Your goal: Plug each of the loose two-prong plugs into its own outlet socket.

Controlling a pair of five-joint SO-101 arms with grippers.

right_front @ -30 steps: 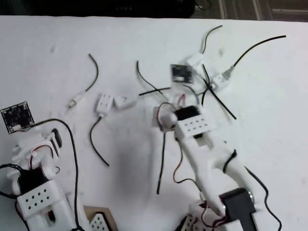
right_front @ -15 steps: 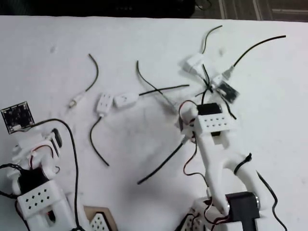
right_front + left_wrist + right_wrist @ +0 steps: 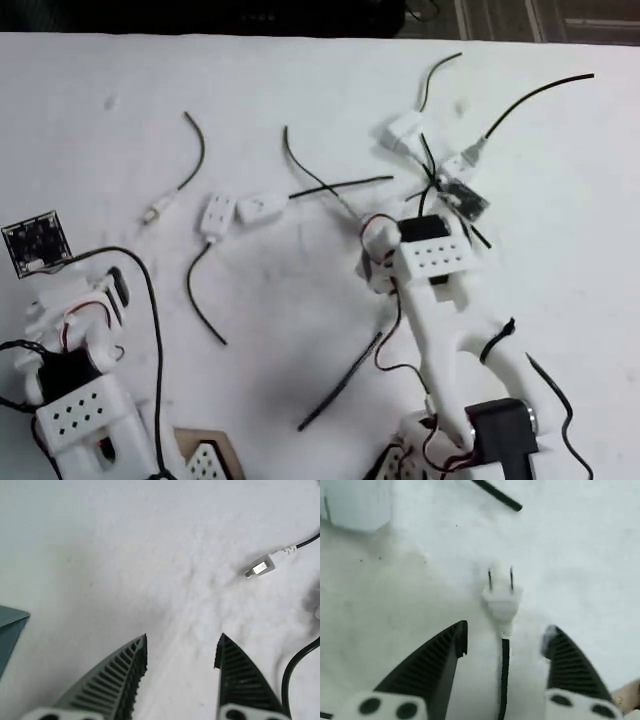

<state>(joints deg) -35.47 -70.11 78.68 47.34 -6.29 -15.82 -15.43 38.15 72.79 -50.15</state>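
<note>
Right arm (image 3: 432,262) edged left; jaws apart, plug (image 3: 501,600) lying between. Left jaws apart above table (image 3: 125,555).

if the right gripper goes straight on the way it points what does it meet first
Likely the white two-prong plug, lying on the table between the open fingers of the right gripper, prongs pointing away. Depth is unclear.

White table (image 3: 270,300), black square card (image 3: 36,244) — brown board (image 3: 226,444)

White table (image 3: 90,150) strewn with wiring.
A white socket (image 3: 218,213) lies near the middle, a small plug (image 3: 158,210) just beside it, and loose black cords (image 3: 340,383) sprawl across the surface.
</note>
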